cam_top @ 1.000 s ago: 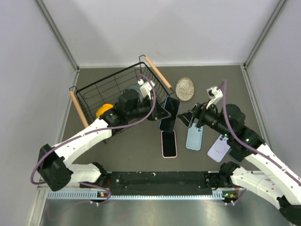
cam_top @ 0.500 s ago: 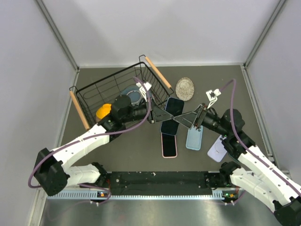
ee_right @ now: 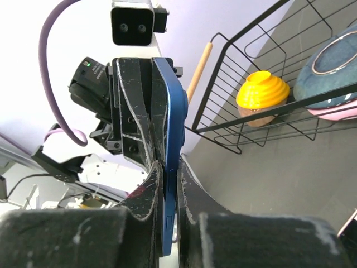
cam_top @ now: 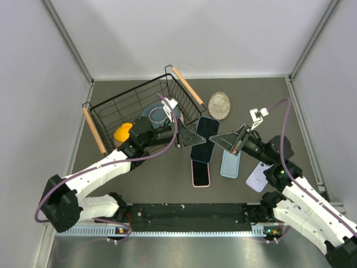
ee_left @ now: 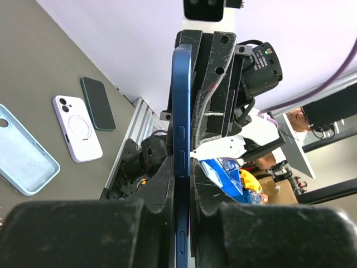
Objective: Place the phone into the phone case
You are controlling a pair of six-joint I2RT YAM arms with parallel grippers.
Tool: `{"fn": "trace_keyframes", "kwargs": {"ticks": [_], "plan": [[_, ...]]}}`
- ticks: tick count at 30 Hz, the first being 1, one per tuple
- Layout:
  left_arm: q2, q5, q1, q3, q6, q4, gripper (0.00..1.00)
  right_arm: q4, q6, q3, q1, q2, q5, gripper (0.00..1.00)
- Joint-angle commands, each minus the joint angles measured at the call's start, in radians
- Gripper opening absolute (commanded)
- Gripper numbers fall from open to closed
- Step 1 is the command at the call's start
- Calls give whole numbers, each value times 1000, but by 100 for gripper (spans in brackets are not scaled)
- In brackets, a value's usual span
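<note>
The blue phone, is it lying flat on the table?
No, the left gripper clamps the blue phone edge-on in the air, above the table.

Phone sits between left claw and right claw, over a case.

From above we see the whole table, while the wrist cameras face each other closely along one phone.

Glossy glass, smooth blue frame on phone. Right of it, matt pale-blue case. Left, metal-wire basket, wooden handles.
</note>
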Motion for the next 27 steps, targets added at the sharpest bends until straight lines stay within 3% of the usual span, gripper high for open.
{"fn": "trace_keyframes", "kwargs": {"ticks": [1,2,6,8,9,12,17,21,24,25,27], "plan": [[-13,5,2,3,-11,80,14,85,10,14,-11,-12,19,0],[-15,-1,2,4,3,65,27,80,10,14,-13,-17,28,0],[-27,-13,2,32,75,-46,60,27,-16,29,-13,-29,45,0],[-36,-21,2,38,108,-90,68,-13,-19,45,-32,-44,42,0],[-44,-28,2,37,119,-104,80,-25,-17,48,-40,-53,41,0],[-70,-44,0,34,167,-145,91,-151,-60,88,-79,-87,53,0],[-91,-122,-1,72,309,-349,92,-587,-225,238,-109,-95,192,0],[-62,-258,-18,144,461,-552,83,-780,-325,281,-118,-87,292,0],[8,-333,-38,240,547,-704,64,-864,-375,278,-169,-61,280,0],[28,-354,-44,263,562,-739,48,-878,-379,269,-181,-44,260,0],[86,-400,-67,325,596,-808,33,-898,-388,243,-206,-35,248,0]]}}
